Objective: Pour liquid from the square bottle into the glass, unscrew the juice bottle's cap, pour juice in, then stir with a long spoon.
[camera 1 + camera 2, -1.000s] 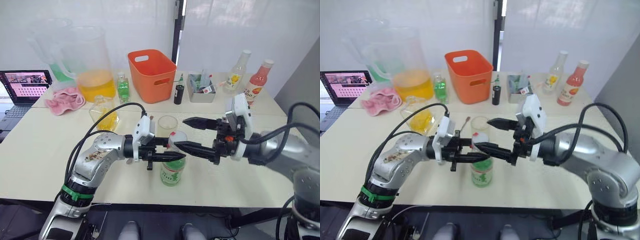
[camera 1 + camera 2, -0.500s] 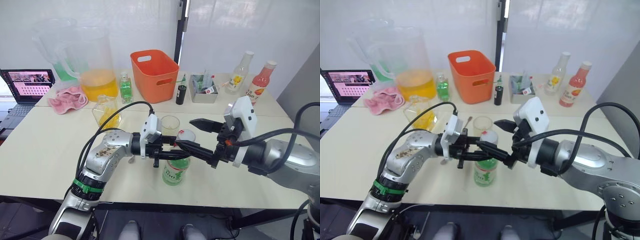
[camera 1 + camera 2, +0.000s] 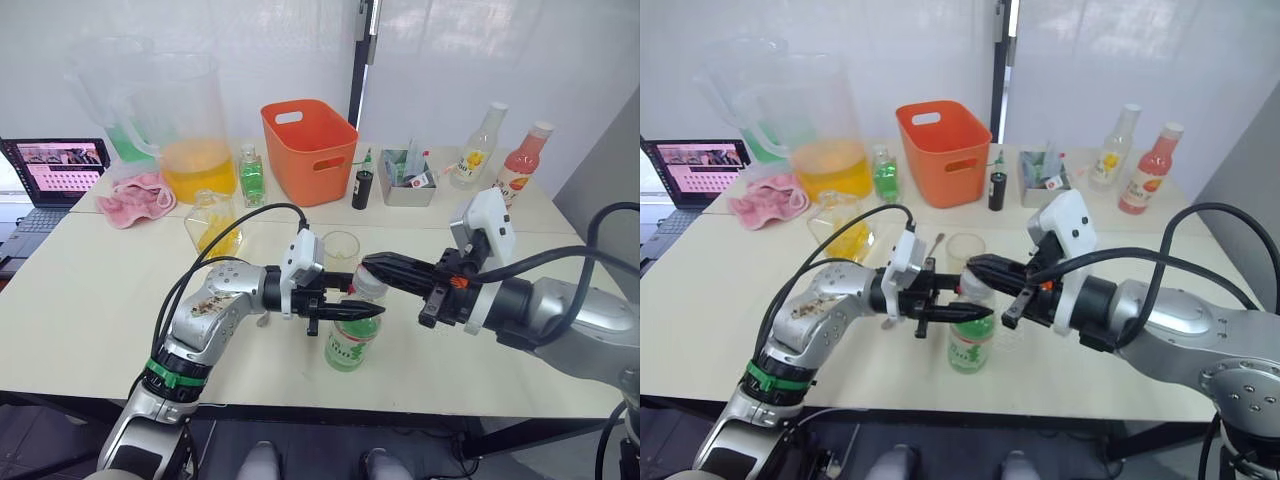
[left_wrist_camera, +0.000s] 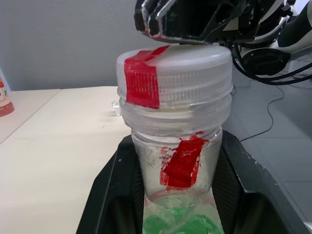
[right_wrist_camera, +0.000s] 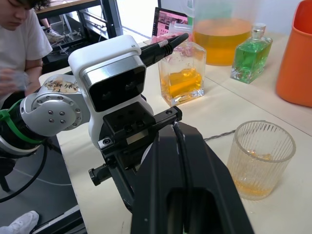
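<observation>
The cap (image 4: 174,73) is largely covered in the head views by the right gripper (image 3: 372,268). The juice bottle (image 3: 350,335) has its neck masked by the left gripper (image 3: 360,311), and the left wrist view cuts off its lower body. The long spoon (image 3: 934,243) shows as a short stretch behind the left arm. Label print on the far bottles is too small to read.
</observation>
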`<state>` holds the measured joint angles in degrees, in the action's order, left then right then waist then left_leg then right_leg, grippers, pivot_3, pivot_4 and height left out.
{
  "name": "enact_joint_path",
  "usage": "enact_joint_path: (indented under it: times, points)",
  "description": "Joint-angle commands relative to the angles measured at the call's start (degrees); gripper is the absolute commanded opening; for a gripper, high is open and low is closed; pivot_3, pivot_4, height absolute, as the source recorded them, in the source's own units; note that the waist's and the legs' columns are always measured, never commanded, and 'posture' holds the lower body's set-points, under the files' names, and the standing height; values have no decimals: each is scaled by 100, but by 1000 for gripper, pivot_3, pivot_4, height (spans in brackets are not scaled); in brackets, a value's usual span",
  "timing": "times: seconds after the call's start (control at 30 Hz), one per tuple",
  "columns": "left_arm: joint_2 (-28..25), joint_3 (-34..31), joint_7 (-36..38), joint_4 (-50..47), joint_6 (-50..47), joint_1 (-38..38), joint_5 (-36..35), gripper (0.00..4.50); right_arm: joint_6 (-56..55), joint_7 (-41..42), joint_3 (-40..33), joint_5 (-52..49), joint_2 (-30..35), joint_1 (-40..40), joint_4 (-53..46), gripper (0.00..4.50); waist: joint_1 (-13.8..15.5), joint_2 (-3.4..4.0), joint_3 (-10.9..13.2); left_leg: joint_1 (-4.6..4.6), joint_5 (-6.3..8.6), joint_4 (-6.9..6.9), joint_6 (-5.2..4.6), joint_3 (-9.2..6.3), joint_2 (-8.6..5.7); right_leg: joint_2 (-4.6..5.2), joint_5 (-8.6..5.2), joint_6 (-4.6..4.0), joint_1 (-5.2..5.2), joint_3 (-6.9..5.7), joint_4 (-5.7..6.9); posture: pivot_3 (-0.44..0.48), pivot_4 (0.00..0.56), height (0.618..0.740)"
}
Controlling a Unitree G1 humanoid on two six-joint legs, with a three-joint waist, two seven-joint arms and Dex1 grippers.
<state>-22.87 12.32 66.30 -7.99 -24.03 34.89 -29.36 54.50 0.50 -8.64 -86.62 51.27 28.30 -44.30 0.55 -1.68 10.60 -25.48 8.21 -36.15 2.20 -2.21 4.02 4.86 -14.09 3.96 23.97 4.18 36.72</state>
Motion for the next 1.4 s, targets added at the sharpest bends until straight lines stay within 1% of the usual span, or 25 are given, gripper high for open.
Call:
enact_joint_path:
  times: [0.03, 0.2, 0.27, 0.37, 0.4, 0.5, 0.77, 0.9, 1.3, 1.4]
  points:
    - [-70, 27, -215, -130, -83, -120, 157, 1329, -83, 322, 189, 175, 12, 92, 135, 40, -6, 0, 0, 0, 0, 0, 0, 0, 0, 0, 0, 0, 0, 0, 0, 0, 150, 703]
    - [-134, -26, -313, -239, -141, -188, 142, 1329, -300, 661, 233, 287, -165, 261, 310, 40, -17, 0, 0, 1, 0, 1, 0, 0, 0, 0, 1, -1, 3, 0, 1, 0, 150, 703]
    - [-153, -42, -335, -279, -164, -213, 129, 1329, -393, 766, 171, 93, -246, 445, 441, 542, -24, 0, 0, -1, 0, 1, 0, 0, 0, 0, 1, -1, 4, 0, 0, 0, 150, 703]
    - [-170, -56, -340, -310, -182, -234, 114, 1329, -396, 872, 161, 111, -238, 574, 488, 1469, -32, 0, 0, -1, 0, 1, 0, 0, 0, 0, 1, -1, 5, 0, 1, 0, 150, 703]
    - [-177, -63, -338, -325, -188, -246, 103, 1329, -381, 864, 152, 182, -190, 597, 467, 1869, -31, 0, 0, -1, 0, 2, 0, 0, 0, 0, 1, -1, 6, -1, 1, 0, 150, 703]
    - [-172, -80, -351, -339, -208, -267, 73, 1329, -340, 889, 138, 239, -60, 619, 412, 2844, -32, 0, 0, -3, 0, 2, 0, 0, 0, 0, 1, -1, 6, 0, -1, 0, 150, 703]
    - [-138, -20, -270, -273, -153, -257, 77, 1329, -348, 626, 143, 122, 210, 368, 182, 2844, -38, 0, 0, -4, 0, 4, 0, 0, 0, 0, 0, -1, 8, 0, -1, 0, 150, 703]
    - [-123, 2, -215, -226, -112, -236, 79, 1329, -289, 550, 143, 225, 368, 159, 71, 2844, -35, -1, 0, -5, 0, 3, 0, 0, 0, 0, 0, -1, 8, 0, -2, 0, 150, 703]
    - [-113, 34, -131, -114, -35, -175, 115, 1329, -345, 556, 144, 342, 424, -112, -31, 2844, -33, -1, 0, -4, 0, 3, 0, 1, 0, 0, 0, -1, 8, 0, -3, 0, 150, 703]
    - [-111, 36, -132, -113, -32, -173, 119, 1329, -375, 563, 150, 344, 386, -120, -28, 2001, -35, 0, 0, -4, 0, 3, 0, 1, 0, 0, 0, -1, 8, 0, -3, 0, 150, 703]
